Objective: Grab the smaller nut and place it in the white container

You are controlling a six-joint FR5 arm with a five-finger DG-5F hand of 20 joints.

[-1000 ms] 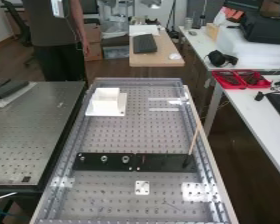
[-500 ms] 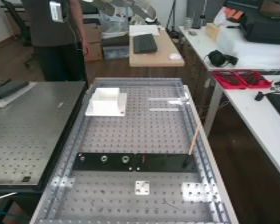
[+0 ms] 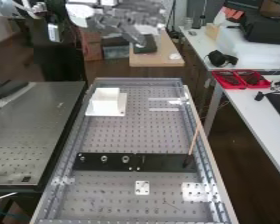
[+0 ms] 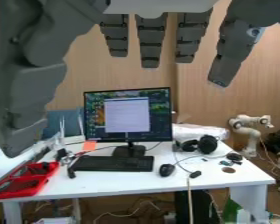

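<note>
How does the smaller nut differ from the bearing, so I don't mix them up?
Size: the smaller nut looks clearly smaller than the bearing, which shows as a wider ring.
Position: in the high view, the smaller nut stands near the left end of the black bar, while the bearing stands closer to the bar's middle, past the larger nut.
Shared: both are small metal parts standing on that bar.

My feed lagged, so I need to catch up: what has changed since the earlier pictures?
The hand has come further down into the high view from its top edge. Nothing has been grasped or let go. The smaller nut, larger nut and bearing still stand on the black bar; the white container hasn't moved.
</note>
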